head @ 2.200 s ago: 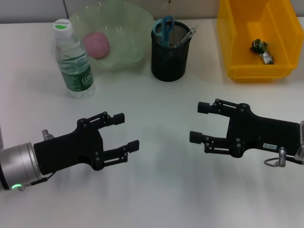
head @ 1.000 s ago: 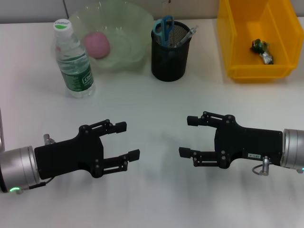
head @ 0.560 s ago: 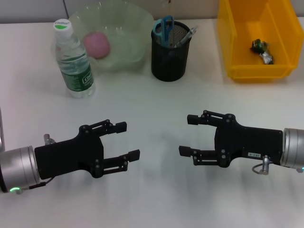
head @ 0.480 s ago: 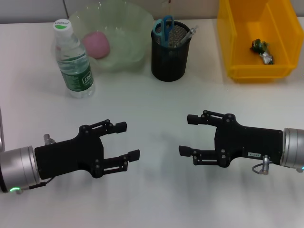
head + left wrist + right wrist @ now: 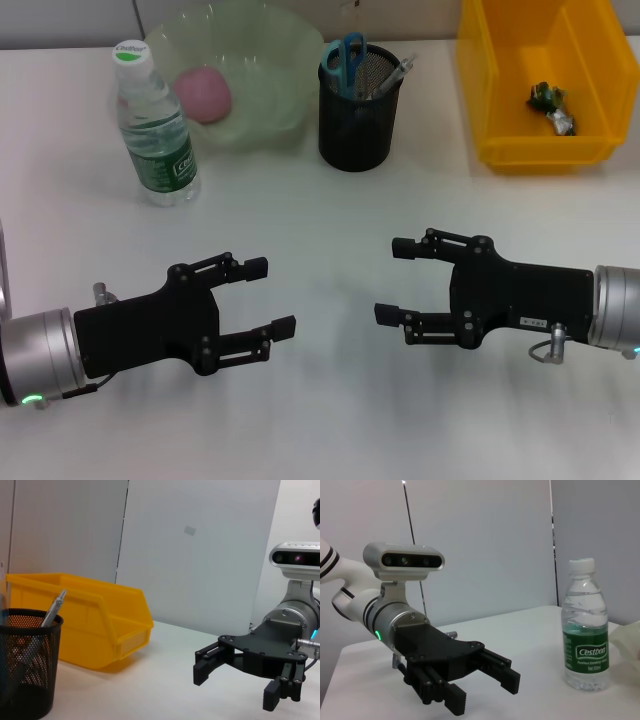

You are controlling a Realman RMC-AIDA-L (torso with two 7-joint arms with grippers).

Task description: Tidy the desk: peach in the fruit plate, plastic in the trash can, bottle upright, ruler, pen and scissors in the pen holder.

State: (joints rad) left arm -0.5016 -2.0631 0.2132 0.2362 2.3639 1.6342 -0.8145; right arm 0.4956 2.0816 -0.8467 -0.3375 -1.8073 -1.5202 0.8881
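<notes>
With the peach in the plate, both empty, wide-open claws, left claw and right claw, risk colliding if either advances.

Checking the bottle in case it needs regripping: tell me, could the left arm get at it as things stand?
Probably yes. The left end effector is open, and only bare table lies between it and the upright bottle.

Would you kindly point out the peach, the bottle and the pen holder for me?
peach (image 5: 203, 94), head view, on its pink middle inside the green plate.
bottle (image 5: 158, 145), head view, on the green label of its upright body.
pen holder (image 5: 357, 125), head view, on its black mesh wall.
</notes>
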